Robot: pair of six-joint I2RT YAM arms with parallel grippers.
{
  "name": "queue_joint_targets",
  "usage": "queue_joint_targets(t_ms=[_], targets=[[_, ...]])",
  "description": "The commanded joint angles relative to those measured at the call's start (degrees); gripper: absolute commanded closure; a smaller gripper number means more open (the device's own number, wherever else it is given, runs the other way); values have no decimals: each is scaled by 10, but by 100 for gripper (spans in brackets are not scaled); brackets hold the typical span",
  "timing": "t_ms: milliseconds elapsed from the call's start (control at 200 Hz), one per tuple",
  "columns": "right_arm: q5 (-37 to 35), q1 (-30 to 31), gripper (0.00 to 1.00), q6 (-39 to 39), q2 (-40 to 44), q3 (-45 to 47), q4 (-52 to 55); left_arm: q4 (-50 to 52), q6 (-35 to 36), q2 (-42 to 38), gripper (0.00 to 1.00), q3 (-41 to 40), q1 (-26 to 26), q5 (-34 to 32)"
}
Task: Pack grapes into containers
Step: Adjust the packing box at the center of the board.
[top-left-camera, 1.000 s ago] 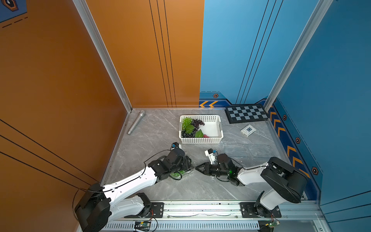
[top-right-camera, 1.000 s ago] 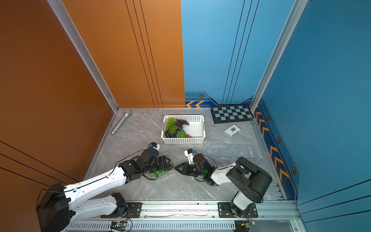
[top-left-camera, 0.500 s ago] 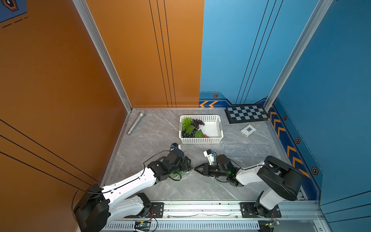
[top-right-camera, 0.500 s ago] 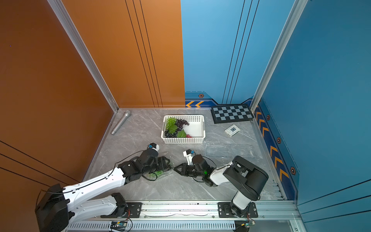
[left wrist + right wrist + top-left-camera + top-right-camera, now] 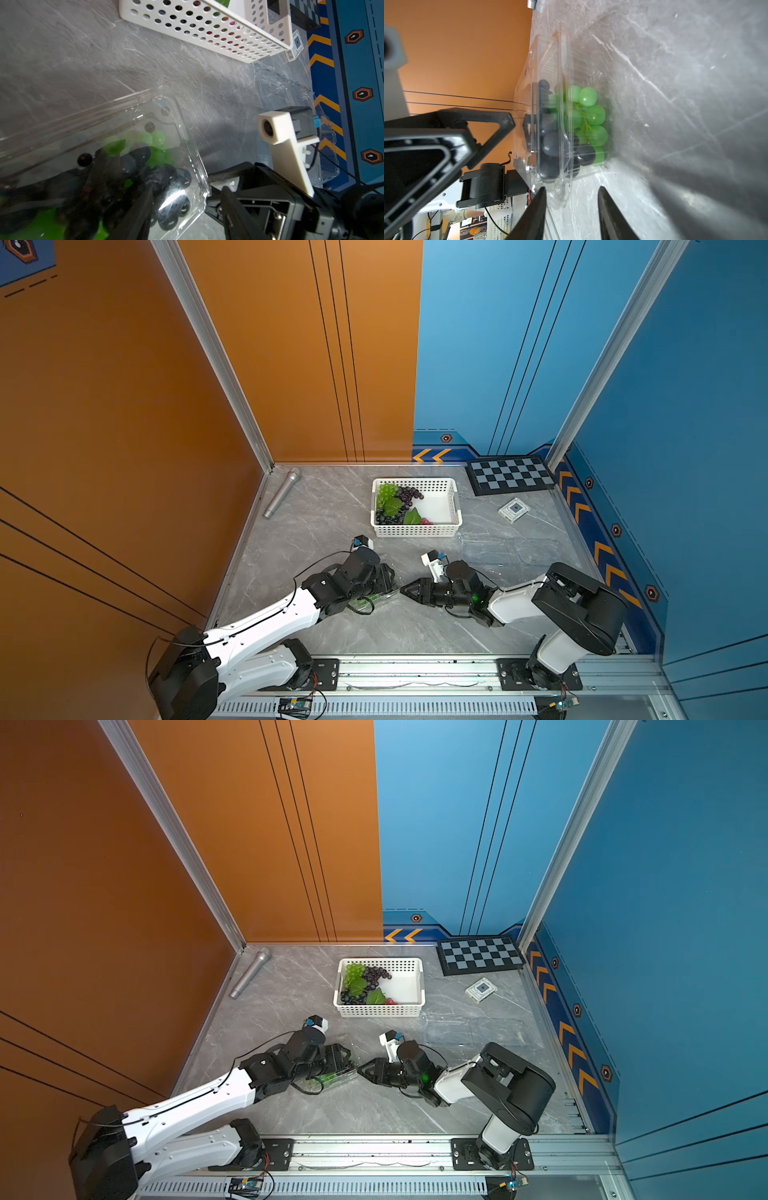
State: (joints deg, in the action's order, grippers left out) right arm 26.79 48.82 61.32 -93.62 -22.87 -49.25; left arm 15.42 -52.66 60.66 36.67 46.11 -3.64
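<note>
**Right arm.** It reaches low over the desk (image 5: 311, 522) with the forearm nearly level and the wrist rolled on its side. The right fingers (image 5: 571, 187) stand apart and clamp nothing. A corner of the filled box (image 5: 550, 62) sits in the gap between them, with one finger above its rim and the other down by the desk.

**Left arm.** It is stretched forward with the wrist bent down over the same box. The left fingers (image 5: 388, 585) lie against the lid. I cannot tell whether they pinch it or only press on it.

**Filled box.** It rests on the desk on the near side of the white basket (image 5: 415, 533), off the basket's left end. Green and dark grapes (image 5: 588, 97) are inside and the lid is down. Whether the lid is latched cannot be told.

**Handling (judgement).**
- The box is thin clear plastic, so it is likely light, springy and slick, and it would buckle if squeezed at mid-wall.
- The flat rim at a corner looks like the best place to take hold.
- The round berries will probably roll and push the lid up unless it is pressed flat.

**Farther off.** More grapes lie in the left half of the basket. A second box (image 5: 498, 551), clear and empty, lies off the basket's near right corner.
</note>
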Motion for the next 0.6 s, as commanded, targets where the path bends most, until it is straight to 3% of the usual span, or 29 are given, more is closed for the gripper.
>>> queue_joint_targets(t_ms=[0,305,596], targets=[[-3,5,55,-14,13,-16,27,43,25,-26,45,43,-2,-21],[-16,35,53,-56,-3,-92,114,63,18,-89,44,41,-52,-17],[-13,71,56,-46,-101,-194,97,64,11,-117,44,27,-79,-9]])
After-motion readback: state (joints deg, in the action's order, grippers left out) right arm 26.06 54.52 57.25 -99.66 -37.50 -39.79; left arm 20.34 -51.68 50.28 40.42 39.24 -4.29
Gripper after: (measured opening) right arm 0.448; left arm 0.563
